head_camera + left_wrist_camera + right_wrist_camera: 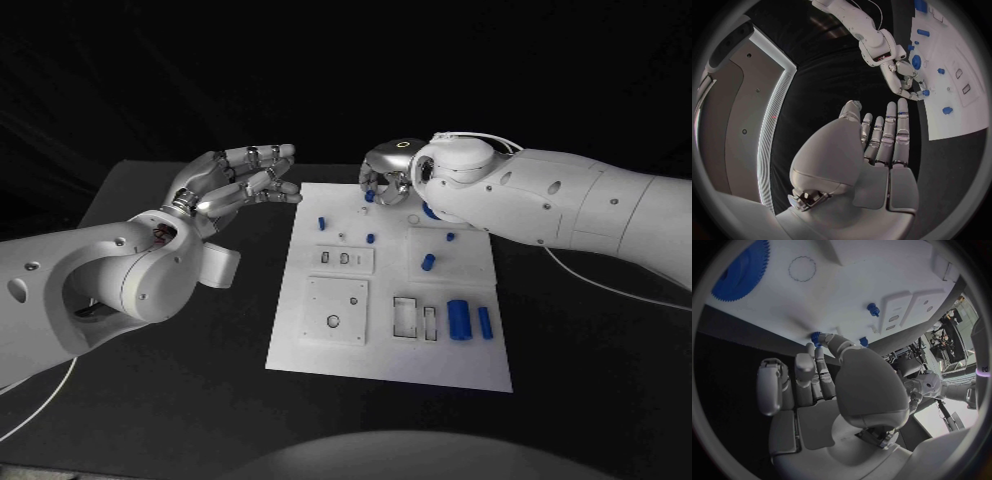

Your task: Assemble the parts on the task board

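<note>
The white task board [464,366] lies in the middle of the black table. My right hand [387,172] reaches down at the board's far edge. In the right wrist view its thumb and fingers [812,357] pinch a small blue part [815,335] right at that edge; the same small blue part [369,197] shows under the hand in the head view. A blue gear [739,270] lies on the board beside that hand. My left hand [231,185] hovers over the table off the board's far left corner, fingers half open and holding nothing.
Small blue pegs [371,238] [428,262] stand in the board's far half. Two blue cylinders [460,320] lie near its right side, next to rectangular frames [415,318]. A square plate with a hole [336,310] sits at the near left.
</note>
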